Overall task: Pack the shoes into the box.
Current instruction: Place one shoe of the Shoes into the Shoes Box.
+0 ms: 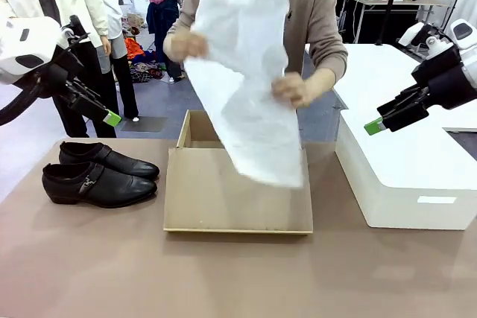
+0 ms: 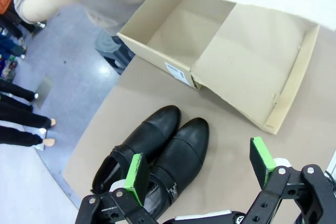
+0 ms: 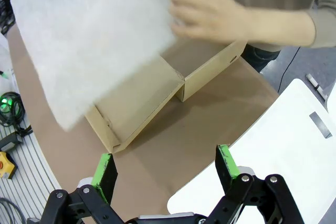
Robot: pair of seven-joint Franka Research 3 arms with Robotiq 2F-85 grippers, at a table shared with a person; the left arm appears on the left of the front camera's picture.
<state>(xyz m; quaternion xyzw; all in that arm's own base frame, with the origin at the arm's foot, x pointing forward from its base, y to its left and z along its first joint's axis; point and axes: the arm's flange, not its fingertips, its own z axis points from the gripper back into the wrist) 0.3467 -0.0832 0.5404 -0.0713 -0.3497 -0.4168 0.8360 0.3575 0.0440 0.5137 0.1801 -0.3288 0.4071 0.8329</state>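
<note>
Shoes (image 1: 100, 176) sit at 6 o'clock from wide-open empty left pincer (image 1: 110, 116), long axis 9–3; right pincer (image 1: 376, 125), also open empty, farther

In the centre of the front view, the white tissue paper (image 1: 246, 72) hides the far right part of the box (image 1: 223, 199), and the person's hand (image 1: 294, 88) on it is blurred. At the bottom of the left wrist view, the left gripper (image 2: 199, 167) covers the heels of the shoes (image 2: 181, 145); the label (image 2: 177, 72) on the box is too small to read.
</note>
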